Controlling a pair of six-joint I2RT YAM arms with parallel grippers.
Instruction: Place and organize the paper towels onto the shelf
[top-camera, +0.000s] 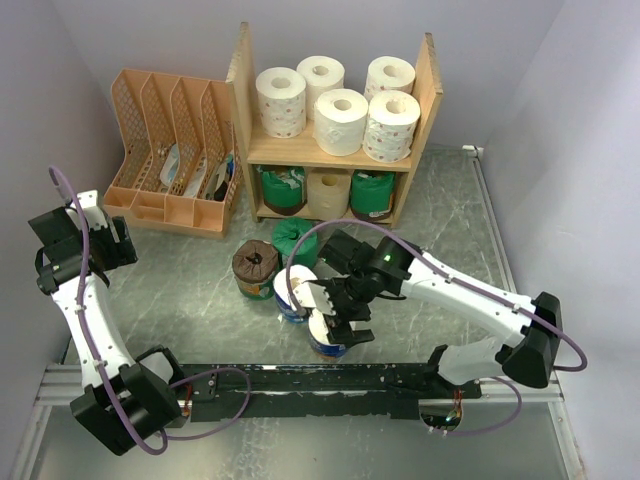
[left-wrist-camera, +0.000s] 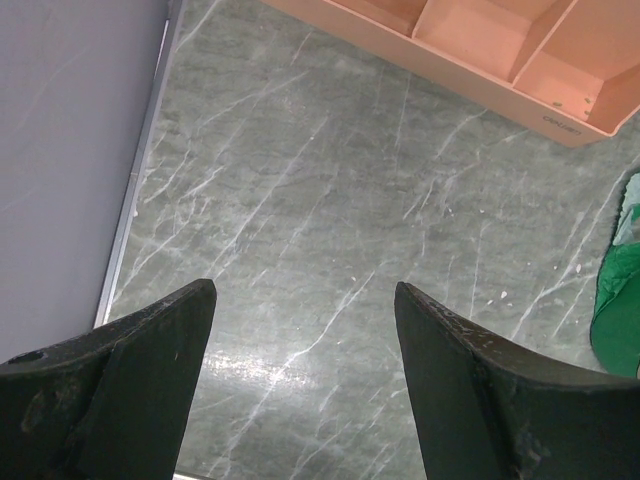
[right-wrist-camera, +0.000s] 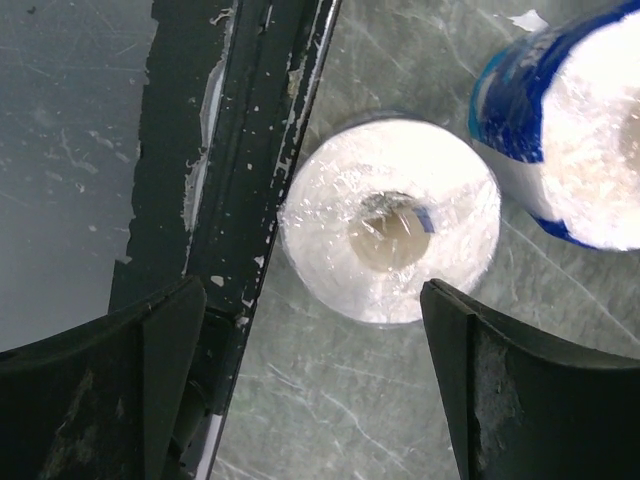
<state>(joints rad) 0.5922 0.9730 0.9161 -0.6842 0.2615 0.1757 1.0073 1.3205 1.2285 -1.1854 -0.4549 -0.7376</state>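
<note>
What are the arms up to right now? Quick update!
Left pincer open, far left. Right pincer open, above a wrapped roll. Blue roll and black rail close beside it.

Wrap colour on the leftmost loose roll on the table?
Brown. The roll shows best in the top external view.

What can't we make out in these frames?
Top view: right gripper covers most of the near blue roll; contact unclear.
Top view: lower-tier rolls half hidden by the upper board of the shelf; any back row unseen.
Left wrist: green roll cut off by right edge.
Right wrist: second blue roll cut off by top and right edges.
</note>
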